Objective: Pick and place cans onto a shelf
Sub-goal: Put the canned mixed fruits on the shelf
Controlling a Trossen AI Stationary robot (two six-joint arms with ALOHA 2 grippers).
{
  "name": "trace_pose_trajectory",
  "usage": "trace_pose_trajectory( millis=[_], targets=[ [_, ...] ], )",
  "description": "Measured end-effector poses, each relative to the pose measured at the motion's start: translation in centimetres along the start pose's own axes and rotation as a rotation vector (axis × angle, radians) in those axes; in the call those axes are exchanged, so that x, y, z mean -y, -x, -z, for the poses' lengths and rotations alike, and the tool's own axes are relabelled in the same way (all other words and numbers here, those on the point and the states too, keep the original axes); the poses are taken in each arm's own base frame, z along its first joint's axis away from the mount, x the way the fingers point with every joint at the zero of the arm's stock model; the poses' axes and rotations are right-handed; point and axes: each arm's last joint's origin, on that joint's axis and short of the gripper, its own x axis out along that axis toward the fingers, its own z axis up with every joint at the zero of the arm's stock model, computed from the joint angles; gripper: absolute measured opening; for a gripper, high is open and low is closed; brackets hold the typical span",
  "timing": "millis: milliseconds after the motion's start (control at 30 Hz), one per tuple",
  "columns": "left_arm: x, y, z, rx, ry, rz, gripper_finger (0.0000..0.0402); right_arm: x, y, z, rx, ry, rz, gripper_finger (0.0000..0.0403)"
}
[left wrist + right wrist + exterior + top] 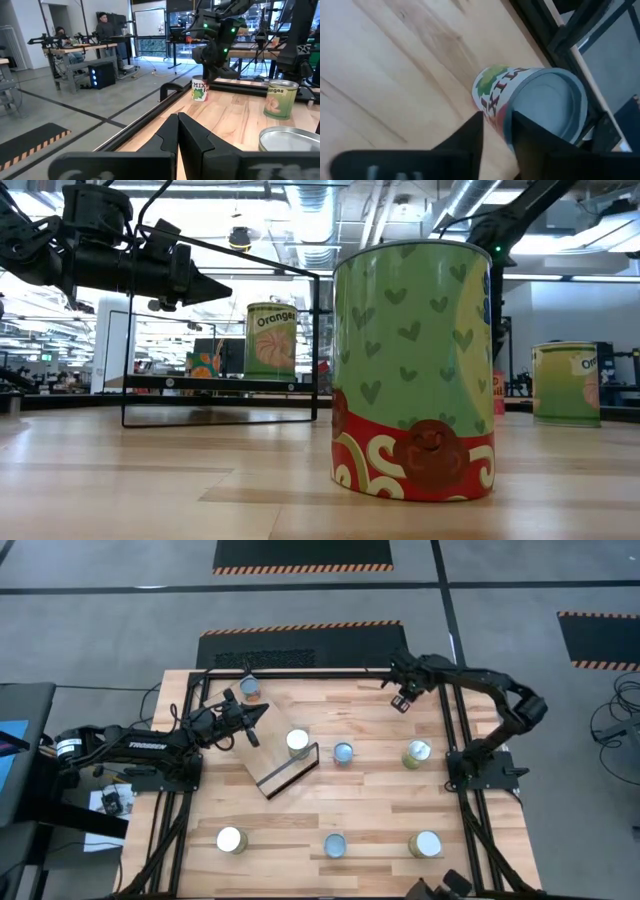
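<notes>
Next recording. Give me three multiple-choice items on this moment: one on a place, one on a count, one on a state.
1. Where is the right claw?
A. Above the shelf
B. At a can near the table's edge
C. Off the table

2. In the high view, how many cans form the row farthest from both claws?
A. One
B. Two
C. Three

3. How is the left claw?
A. Shut, holding nothing
B. Wide open
C. Shut on a can

Key:
1 B: the right claw hangs right at the MIX can, beside the table rim.
2 C: three silver tops line up there.
3 A: the left claw has its fingers pressed together with nothing between them, next to the shelf.
</notes>
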Motion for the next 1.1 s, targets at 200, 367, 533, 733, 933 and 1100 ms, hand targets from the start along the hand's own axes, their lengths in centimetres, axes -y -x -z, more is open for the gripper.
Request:
trace_pose_trajectory(
  millis=[200,367,533,733,933,1100],
  targets=[
    [0.0,0.0,0.0,0.000,-0.001,0.000,0.0000,-1.3,3.3,-2.0,0.104,0.139,-0.055,0.0014],
    [0.0,0.0,0.0,0.000,-0.002,0.000,0.0000,-2.4,6.9,-4.3,0.211,0.219,-0.080,0.0026],
    [0.1,0.0,0.0,0.002,-0.021,0.047,0.0000,-4.8,11.2,-6.4,0.378,0.360,-0.104,0.0010],
    [0.0,0.0,-0.1,0.012,-0.023,0.140,0.0000,-8.5,16.7,-7.4,0.633,0.559,-0.201,0.0012],
    [-1.3,-0.1,0.1,-0.001,0.049,0.210,0.0000,-12.4,19.5,-8.5,0.783,0.761,-0.228,0.0010],
    [-1.8,0.0,0.4,-0.035,0.063,0.203,0.0000,-15.9,19.5,-11.0,0.784,0.931,-0.210,0.0010]
  ],
)
